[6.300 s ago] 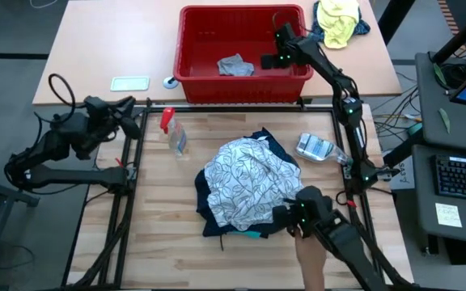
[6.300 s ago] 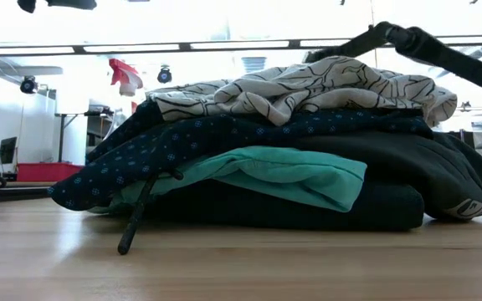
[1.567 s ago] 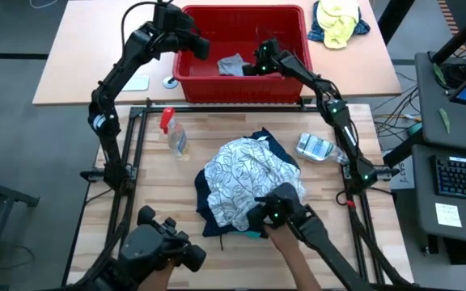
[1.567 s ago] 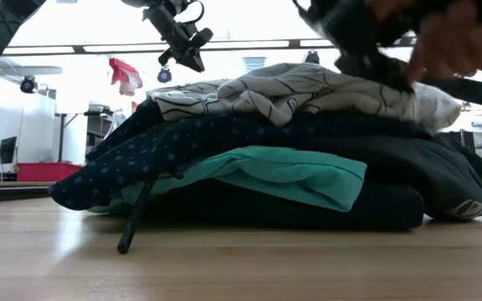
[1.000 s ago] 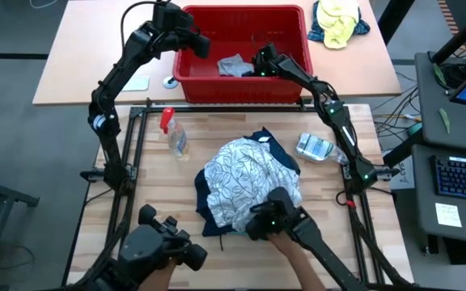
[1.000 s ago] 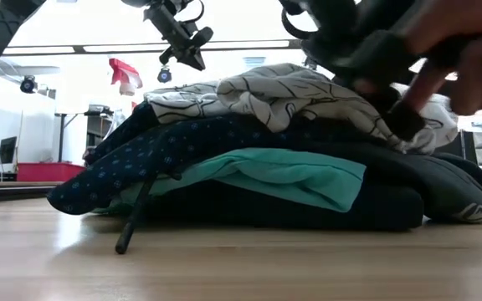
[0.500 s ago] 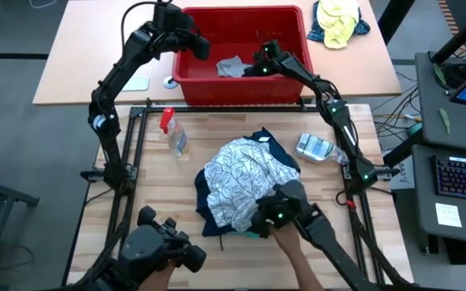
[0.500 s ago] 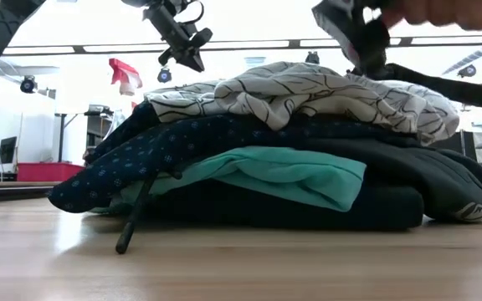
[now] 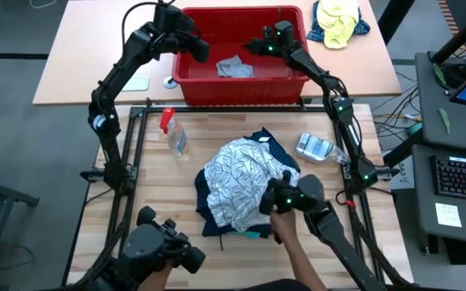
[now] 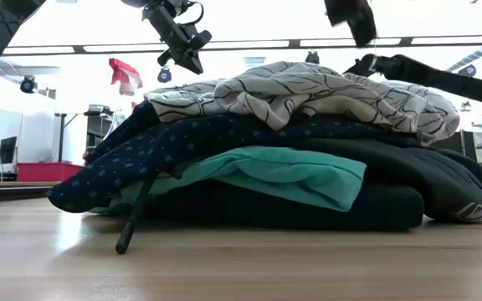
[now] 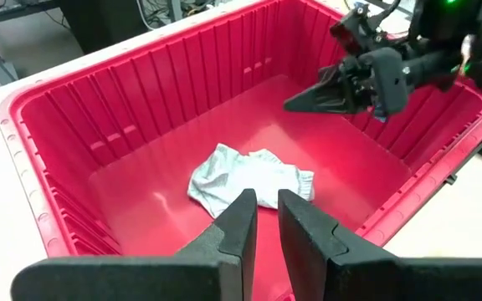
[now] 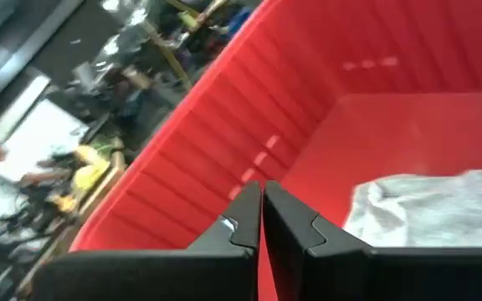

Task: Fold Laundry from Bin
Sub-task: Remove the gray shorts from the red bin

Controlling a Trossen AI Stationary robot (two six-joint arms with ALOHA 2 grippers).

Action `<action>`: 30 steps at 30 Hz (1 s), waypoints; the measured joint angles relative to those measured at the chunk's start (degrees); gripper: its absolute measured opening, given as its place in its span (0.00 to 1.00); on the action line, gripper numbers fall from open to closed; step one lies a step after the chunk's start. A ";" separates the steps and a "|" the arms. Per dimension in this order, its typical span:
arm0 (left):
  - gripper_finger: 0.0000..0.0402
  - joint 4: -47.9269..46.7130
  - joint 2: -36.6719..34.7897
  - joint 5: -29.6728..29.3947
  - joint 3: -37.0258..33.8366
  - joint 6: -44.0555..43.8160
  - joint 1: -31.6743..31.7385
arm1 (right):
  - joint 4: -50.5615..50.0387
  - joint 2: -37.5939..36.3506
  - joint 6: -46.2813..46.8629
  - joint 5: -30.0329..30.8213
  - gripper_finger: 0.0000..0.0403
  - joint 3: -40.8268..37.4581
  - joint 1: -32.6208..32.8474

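Pretty clearly a robotics lab I'm driving this from. The wooden bench sits in a black metal frame with the arms bolted on. Off to the side there's a desk with a keyboard, a sticky note and loose cables. Across the room I get long ceiling strip lights and other equipment stands.

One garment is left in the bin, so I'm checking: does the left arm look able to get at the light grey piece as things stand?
Probably yes. The left gripper hangs over the red bin, just above the light grey garment, with nothing between them. Its jaws are nearly shut and would need to open. The right gripper sits clear, toward the bin's far side.
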 joint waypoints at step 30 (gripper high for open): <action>0.09 0.17 0.00 0.00 -0.02 -0.27 0.00 | -26.28 4.79 -27.62 9.57 0.09 -0.01 5.27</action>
